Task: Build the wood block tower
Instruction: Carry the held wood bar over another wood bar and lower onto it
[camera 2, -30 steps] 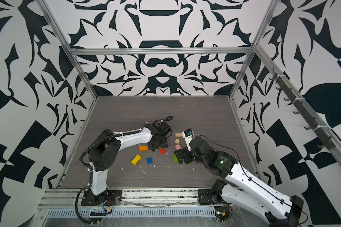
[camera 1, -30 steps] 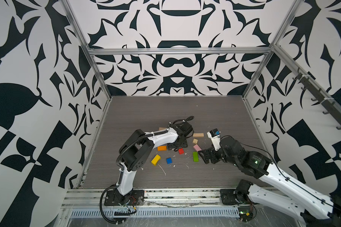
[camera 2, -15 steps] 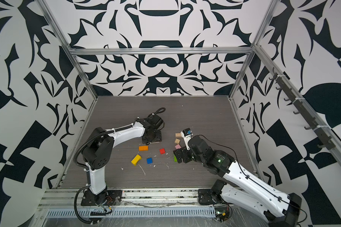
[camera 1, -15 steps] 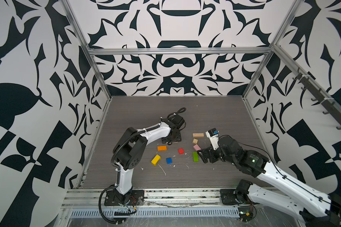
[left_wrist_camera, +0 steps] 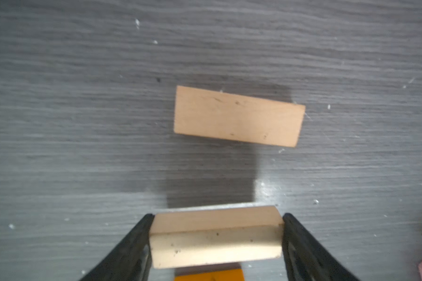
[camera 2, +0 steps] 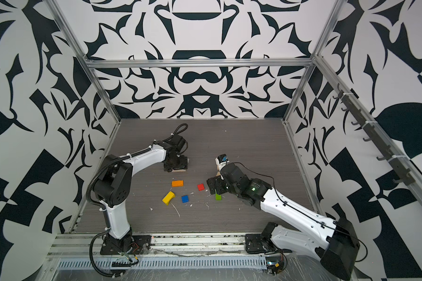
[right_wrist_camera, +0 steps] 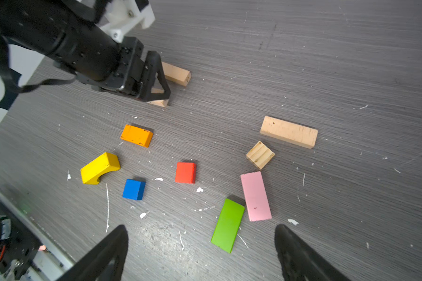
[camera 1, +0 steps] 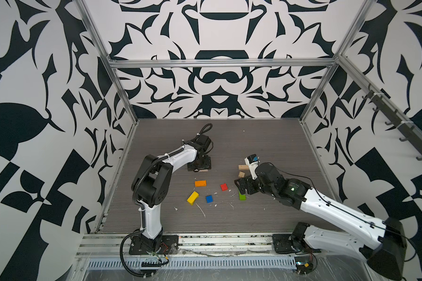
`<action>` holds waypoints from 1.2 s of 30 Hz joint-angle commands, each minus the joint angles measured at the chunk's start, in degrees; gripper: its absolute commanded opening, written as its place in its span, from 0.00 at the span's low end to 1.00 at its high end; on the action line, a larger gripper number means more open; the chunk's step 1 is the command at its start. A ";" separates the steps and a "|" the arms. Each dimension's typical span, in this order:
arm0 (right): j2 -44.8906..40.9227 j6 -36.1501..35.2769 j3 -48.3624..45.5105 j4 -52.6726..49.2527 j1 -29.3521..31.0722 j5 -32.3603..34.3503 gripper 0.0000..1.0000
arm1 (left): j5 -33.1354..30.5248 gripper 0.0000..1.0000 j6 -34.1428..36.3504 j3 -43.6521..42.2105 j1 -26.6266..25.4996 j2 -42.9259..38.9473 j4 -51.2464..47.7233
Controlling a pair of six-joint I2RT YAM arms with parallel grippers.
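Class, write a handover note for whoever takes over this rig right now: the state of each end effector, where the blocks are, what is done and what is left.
Left end effector: shut on the held tan plank, low over the table, near a second tan plank lying flat.
Right end effector: open and empty, hovering by the green block and pink block.
Loose on the table: orange block, yellow block, blue block, red block, tan cube, third tan plank.
Done: nothing is stacked yet.
Left: lay the plank base, then build every layer.
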 commanded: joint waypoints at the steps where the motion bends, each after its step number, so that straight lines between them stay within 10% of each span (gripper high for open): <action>1: 1.14 0.90 3.84 2.56 0.20 2.24 0.97 | 2.78 0.58 3.38 -1.08 0.94 1.72 0.85; 9: 5.39 1.01 6.14 2.62 0.15 1.67 0.97 | 2.80 0.60 5.31 -0.44 1.08 4.65 2.19; 22: 8.27 0.54 7.99 2.88 0.20 0.72 0.97 | -2.82 0.96 1.57 -2.26 0.49 1.75 1.41; 36: 11.53 -0.81 11.54 1.30 0.21 -0.26 0.97 | -4.42 0.88 -1.70 -2.57 -1.91 2.16 1.25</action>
